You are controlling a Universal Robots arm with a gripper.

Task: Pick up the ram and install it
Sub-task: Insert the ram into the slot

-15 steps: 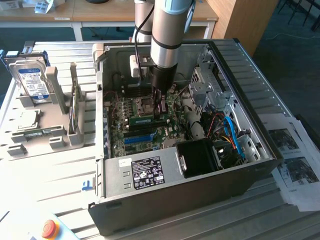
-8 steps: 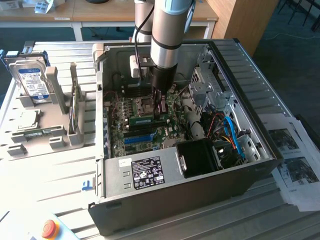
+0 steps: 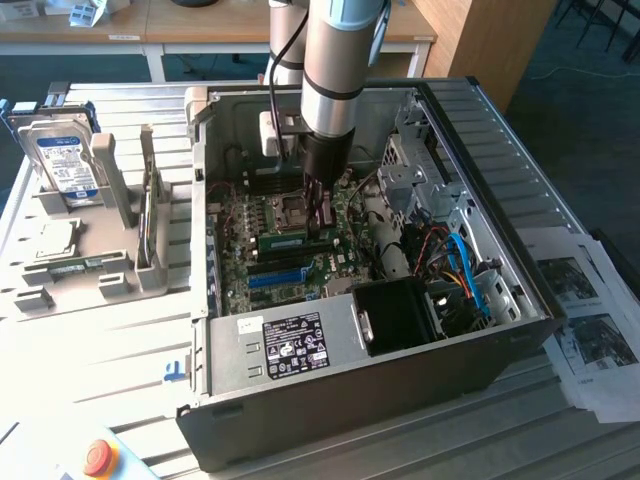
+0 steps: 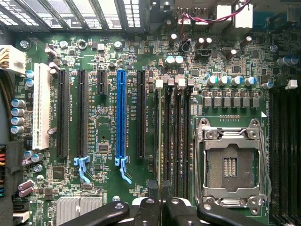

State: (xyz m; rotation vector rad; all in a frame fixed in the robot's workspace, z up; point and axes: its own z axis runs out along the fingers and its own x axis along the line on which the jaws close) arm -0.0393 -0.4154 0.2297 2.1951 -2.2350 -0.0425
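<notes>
ram [image 3: 290,241]: one green stick, edge-up along a memory slot of the motherboard [image 4: 150,52], just beside the CPU socket and inside the open PC case [image 3: 330,400]. How deep it sat could not be told.
end effector [image 3: 321,212]: one, its fingers [image 4: 188,212] drawn together at the ram's end toward the exterior view's right. By the look of it, it was pinching the stick's top edge.
memory slots [image 4: 176,141]: four black ones in a row next to the socket, directly under the fingers.
CPU socket [image 4: 230,165]: one, empty, its metal frame closed.
expansion slots: one blue [image 4: 121,113], one white [image 4: 41,108], four black.
risk, tilt: with only one end held, the far end could ride high, so the stick might seat crooked or jam.
risk, alignment: if the notch or the slot latches did not line up, a downward push would likely strain the stick and flex the board.
risk, slip: the thin edge offered little purchase, so the fingers could slide off onto nearby parts.
hard drive [image 3: 62,162]: one, blue-white label, upright in a grey fixture [image 3: 115,285] on the desk [image 3: 100,350], well apart from the case.
</notes>
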